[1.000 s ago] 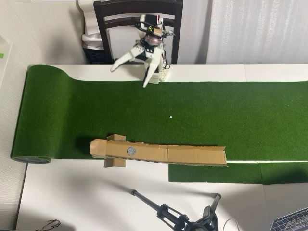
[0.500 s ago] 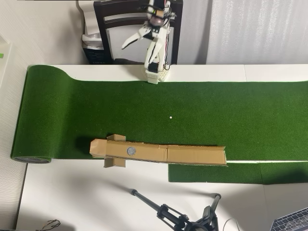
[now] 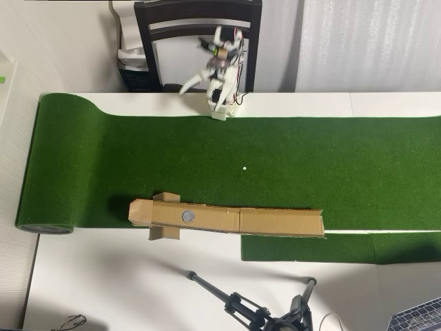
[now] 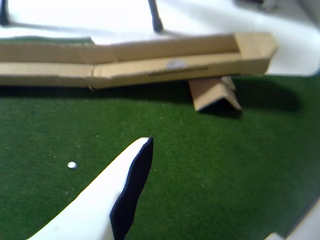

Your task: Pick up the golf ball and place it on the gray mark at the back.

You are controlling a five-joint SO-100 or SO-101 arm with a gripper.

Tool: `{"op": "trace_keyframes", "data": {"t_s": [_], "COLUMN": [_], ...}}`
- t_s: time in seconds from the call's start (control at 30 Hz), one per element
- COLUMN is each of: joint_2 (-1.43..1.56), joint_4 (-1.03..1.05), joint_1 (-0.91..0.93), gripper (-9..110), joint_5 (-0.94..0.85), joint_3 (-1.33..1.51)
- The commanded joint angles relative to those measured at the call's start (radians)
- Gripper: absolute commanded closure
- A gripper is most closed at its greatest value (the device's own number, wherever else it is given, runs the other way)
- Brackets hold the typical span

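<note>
A small flat round gray mark (image 3: 187, 216) lies on the long cardboard channel; in the wrist view this gray mark (image 4: 175, 64) is a pale oval. The golf ball is the tiny white dot on the mat, in view in both frames. My gripper (image 3: 199, 95) hangs open above the table's far edge beside the arm's base, far from the cardboard, with nothing between its jaws. In the wrist view one white finger (image 4: 95, 205) with a black pad rises from the bottom left. A sliver of white shows at the bottom right corner.
A green putting mat (image 3: 344, 172) covers the table, with a tiny white dot (image 3: 244, 167) on it. The cardboard channel (image 3: 275, 222) lies along the mat's near edge. A dark chair (image 3: 145, 41) stands behind the arm, and a tripod (image 3: 248, 310) lies in front.
The arm has drawn back from over the mat's far edge toward the chair, with the gripper staying open. The mark, the dot and the cardboard have not moved.
</note>
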Motion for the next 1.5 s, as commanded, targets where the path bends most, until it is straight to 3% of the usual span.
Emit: {"op": "trace_keyframes", "data": {"t_s": [0.0, 0.2, 0.63, 1.03, 1.47], "joint_2": [0.077, 0.086, 0.086, 0.084, 0.086], "joint_4": [-0.081, -0.089, -0.094, -0.095, -0.423], "joint_1": [-0.011, -0.071, -0.316, -0.354, -0.301], "gripper": [48, 48, 48, 48, 48], "joint_5": [0.003, 0.017, 0.262, 0.319, 0.313], "joint_3": [0.034, 0.183, 0.523, 0.574, 0.730]}}
